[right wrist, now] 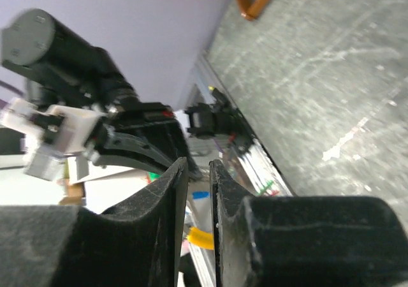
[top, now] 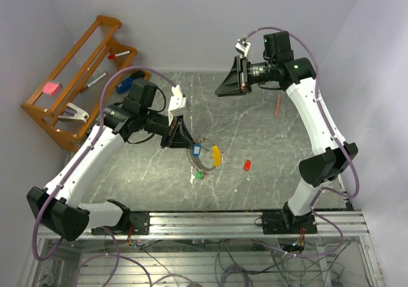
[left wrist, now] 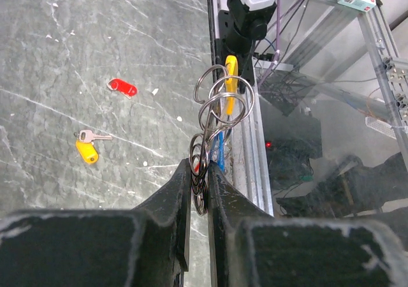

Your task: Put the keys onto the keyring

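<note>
My left gripper [top: 185, 143] [left wrist: 199, 167] is shut on the keyring [left wrist: 217, 105], a chain of silvery rings that stands up out of the jaws. A yellow curved piece [left wrist: 231, 73] and a blue key [top: 197, 150] [left wrist: 218, 152] hang on it. On the table lie a red key [top: 247, 165] [left wrist: 122, 87], a yellow key [left wrist: 87, 149] with a bare metal blade, and a green key [top: 199, 175]. High over the far side of the table, my right gripper [top: 219, 93] [right wrist: 198, 162] has its fingers a narrow gap apart with nothing between them.
A thin orange pencil [top: 277, 106] lies at the far right of the table. A wooden rack [top: 76, 83] with markers and small items leans at the back left. The aluminium rail [top: 210, 220] [left wrist: 245, 140] runs along the near edge.
</note>
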### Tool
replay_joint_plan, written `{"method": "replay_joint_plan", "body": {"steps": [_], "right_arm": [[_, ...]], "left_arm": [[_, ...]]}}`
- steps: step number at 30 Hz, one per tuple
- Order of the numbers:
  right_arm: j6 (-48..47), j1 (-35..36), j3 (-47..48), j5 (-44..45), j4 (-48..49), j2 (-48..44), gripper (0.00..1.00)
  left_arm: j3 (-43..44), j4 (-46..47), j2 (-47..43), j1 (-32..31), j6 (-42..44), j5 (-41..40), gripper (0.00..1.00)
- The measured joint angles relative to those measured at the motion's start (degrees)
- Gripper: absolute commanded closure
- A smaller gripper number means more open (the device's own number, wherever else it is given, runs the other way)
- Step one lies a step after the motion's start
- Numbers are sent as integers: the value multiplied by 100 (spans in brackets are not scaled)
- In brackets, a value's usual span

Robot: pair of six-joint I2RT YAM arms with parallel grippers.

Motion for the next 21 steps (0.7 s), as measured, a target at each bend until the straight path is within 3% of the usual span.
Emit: {"method": "replay_joint_plan", "body": {"steps": [5,12,21], "right_arm": [[-879,52,44,697,-920,-170,73],[-922,188,-638,778,-942,-837,77],[-1355,1331,-496,1279,-1075,-874,75]], "left_arm": [[0,210,24,15,-409,-4,93],[107,234,385,15,-909,-223,93],[149,420,546,26,-1552,-656,93]]}}
